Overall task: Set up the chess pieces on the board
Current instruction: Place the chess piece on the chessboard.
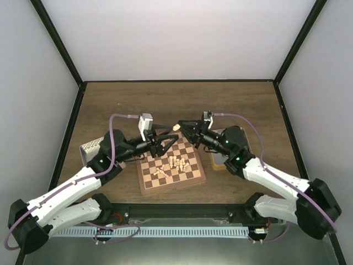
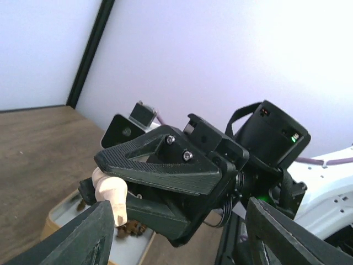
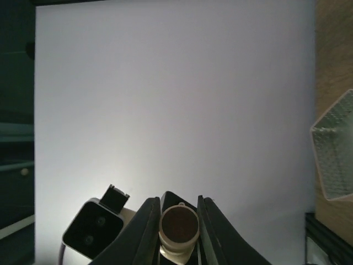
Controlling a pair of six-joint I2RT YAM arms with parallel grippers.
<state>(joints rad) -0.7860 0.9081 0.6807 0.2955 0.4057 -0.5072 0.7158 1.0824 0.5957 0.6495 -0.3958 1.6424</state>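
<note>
Top view: brown wooden table inside white walls with a black frame. We count one board, two arms and two tins. One silver tin lies left of the board. The other tin is at the board's right edge, mostly under the right arm. Both arms reach in from the near edge, and their claws meet nose to nose above the board's far edge. The right gripper carries one pale chess piece off the board. The left gripper sits just beside it. The rest of the pale chess pieces cluster mid-board, some upright and some lying flat. They are too small for us to count.

Left wrist view: the left gripper has its fingers wide apart with nothing between them. The right gripper faces it with its fingers clamped on the pale chess piece. Below, the tin holds dark pieces, which the top view does not show.

Right wrist view: mostly white wall. The right gripper is pinched on the chess piece, and only here do we see its round dark underside. The silver tin is at the right edge of the frame.
</note>
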